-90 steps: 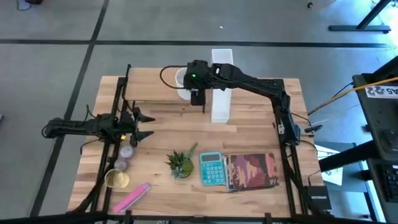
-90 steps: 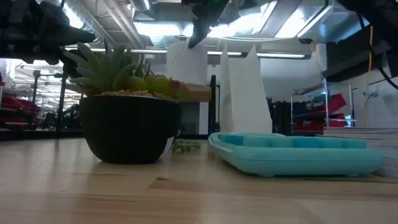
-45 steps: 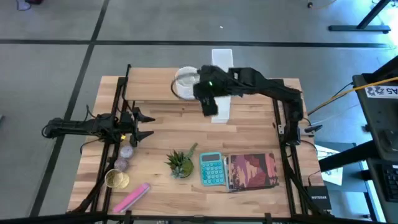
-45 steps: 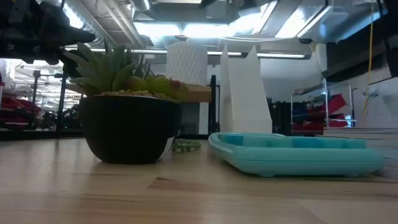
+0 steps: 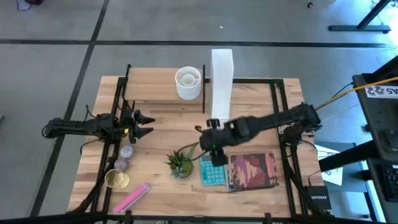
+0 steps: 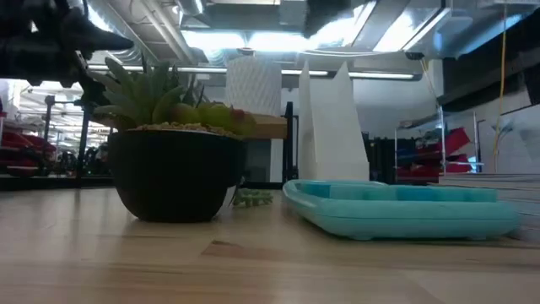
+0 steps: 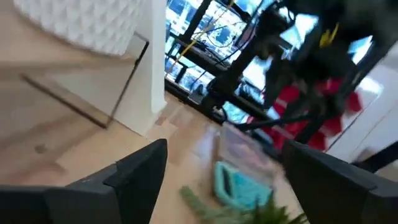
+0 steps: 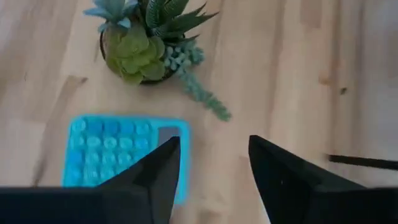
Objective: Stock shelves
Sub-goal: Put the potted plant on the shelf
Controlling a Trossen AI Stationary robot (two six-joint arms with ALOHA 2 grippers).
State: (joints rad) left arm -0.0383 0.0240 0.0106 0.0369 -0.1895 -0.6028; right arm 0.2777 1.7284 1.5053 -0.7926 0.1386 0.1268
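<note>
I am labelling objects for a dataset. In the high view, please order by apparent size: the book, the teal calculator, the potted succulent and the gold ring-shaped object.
1. Book, clearly largest.
2. Teal calculator, partly covered by the right gripper.
3. Potted succulent, slightly smaller; close to the calculator, so uncertain.
4. Gold ring-shaped object, smallest.

Tabletop [image 5: 155,155]: light wood planks, visible grain, satin sheen in my low view. Shelves [image 5: 152,93]: same pale wood, thin black metal posts. White cup [image 5: 188,83], upper centre: matt, quilted-looking surface. Calculator [image 8: 118,152]: smooth turquoise plastic, slightly glossy. Succulent pot [image 6: 175,173]: dark, matt. Book [image 5: 253,171]: glossy printed cover. I note right gripper [image 8: 211,168] fingers matt black, plastic-looking.
</note>
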